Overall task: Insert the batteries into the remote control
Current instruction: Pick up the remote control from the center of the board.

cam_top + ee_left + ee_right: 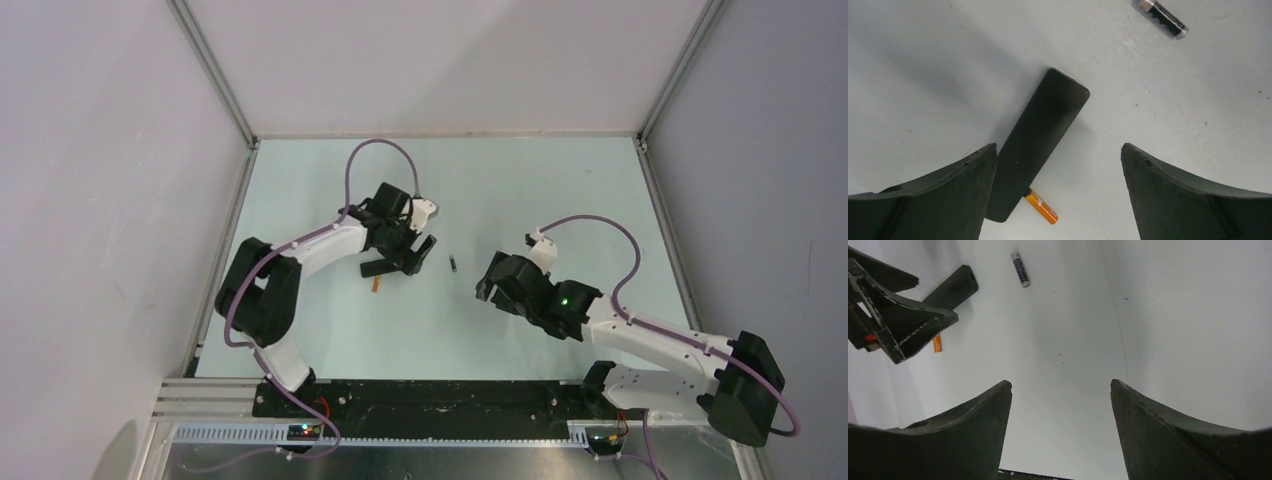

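pale table (520,180), black remote control (1043,135) flat on it, orange battery (1042,206) at its end, dark battery (1163,17) apart

Remote (1040,135): slim flat black bar with rounded corners, lying flat on the table (1148,110), set diagonally in the left wrist view from lower left to upper right, with a faint seam across it near the lower end. Orange battery (1041,205): tiny cylinder on its side, one tip touching the remote's long edge close to that lower end, both its ends out in the open. Dark battery (1163,18): tiny black cylinder with a pale tip, on its side on the table, well apart from the remote's upper end.
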